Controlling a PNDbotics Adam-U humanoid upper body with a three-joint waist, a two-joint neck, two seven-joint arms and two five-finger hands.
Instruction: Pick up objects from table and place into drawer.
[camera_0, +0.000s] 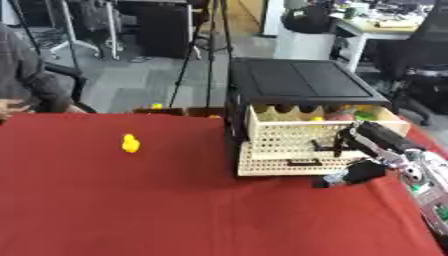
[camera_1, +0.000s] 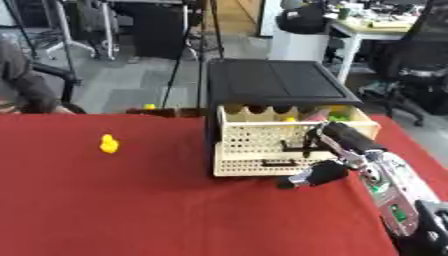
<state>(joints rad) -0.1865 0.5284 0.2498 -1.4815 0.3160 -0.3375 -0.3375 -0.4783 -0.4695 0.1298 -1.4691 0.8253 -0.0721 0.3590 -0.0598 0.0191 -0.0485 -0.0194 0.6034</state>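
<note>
My right hand (camera_1: 325, 150) is at the front of the drawer unit (camera_0: 297, 100), fingers against the pulled-out top drawer (camera_0: 324, 131); can't tell if they're curled on the handle or just resting there. Top drawer has red, green and yellow items inside, shapes unclear. Small yellow object (camera_0: 130, 143) sits on the red table (camera_0: 131, 200), well left of the drawer unit, untouched.

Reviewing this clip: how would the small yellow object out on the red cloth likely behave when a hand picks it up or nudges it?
The small yellow rounded object looks light, so a nudge would probably slide or topple it on the red cloth. Its lumpy, narrow-topped shape suggests tipping rather than rolling far. The right hand is large beside it, so pinching may be fiddly.
</note>
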